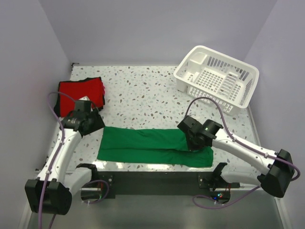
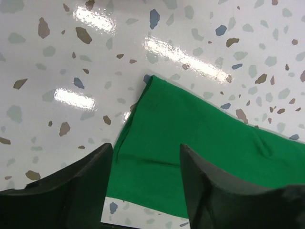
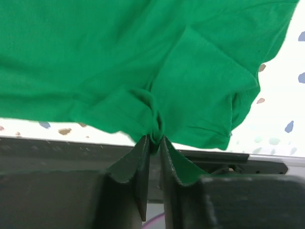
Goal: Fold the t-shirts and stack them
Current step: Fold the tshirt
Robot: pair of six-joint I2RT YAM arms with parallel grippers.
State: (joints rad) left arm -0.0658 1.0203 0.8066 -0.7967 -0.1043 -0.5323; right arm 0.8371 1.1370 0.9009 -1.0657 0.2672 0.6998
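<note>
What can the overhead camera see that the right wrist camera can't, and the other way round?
Only the overhead view shows the folded red t-shirt and the white basket. Only the right wrist view shows the right end effector closed on a bunched pinch of the green t-shirt. Both show that green t-shirt lying on the speckled table.
</note>
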